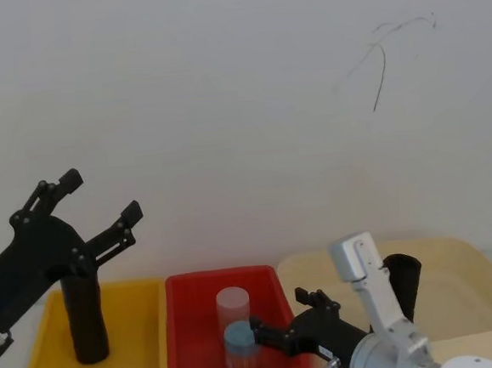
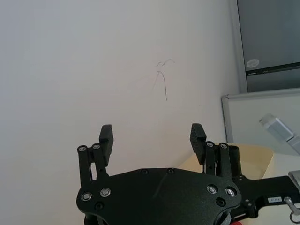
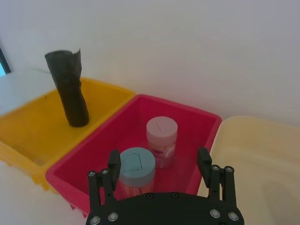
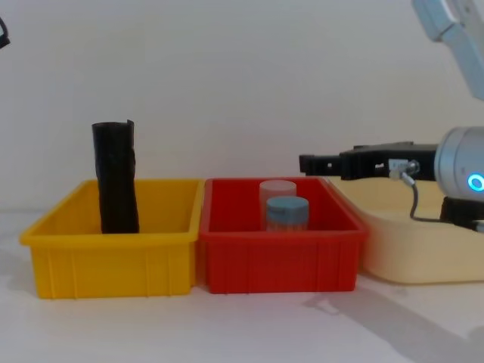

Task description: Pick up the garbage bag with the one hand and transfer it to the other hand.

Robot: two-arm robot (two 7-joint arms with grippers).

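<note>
"Where's the garbage bag (image 4: 116, 178)?"

"Standing upright in the yellow bin (image 4: 113, 257), toward its left side, with nothing touching it."

"And the left gripper (image 1: 102, 195)?"

"Raised above the bag, fingers spread wide and empty."

"The right gripper (image 1: 279, 311)?"

"Also spread wide (nothing between its fingers either). It's held level over the right side of the red bin (image 4: 280, 261), pointing toward the left."

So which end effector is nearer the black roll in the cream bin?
Right. The right end effector hangs open over the red bin, next to the cream bin holding the black roll; the left end effector is raised above the yellow bin.
</note>
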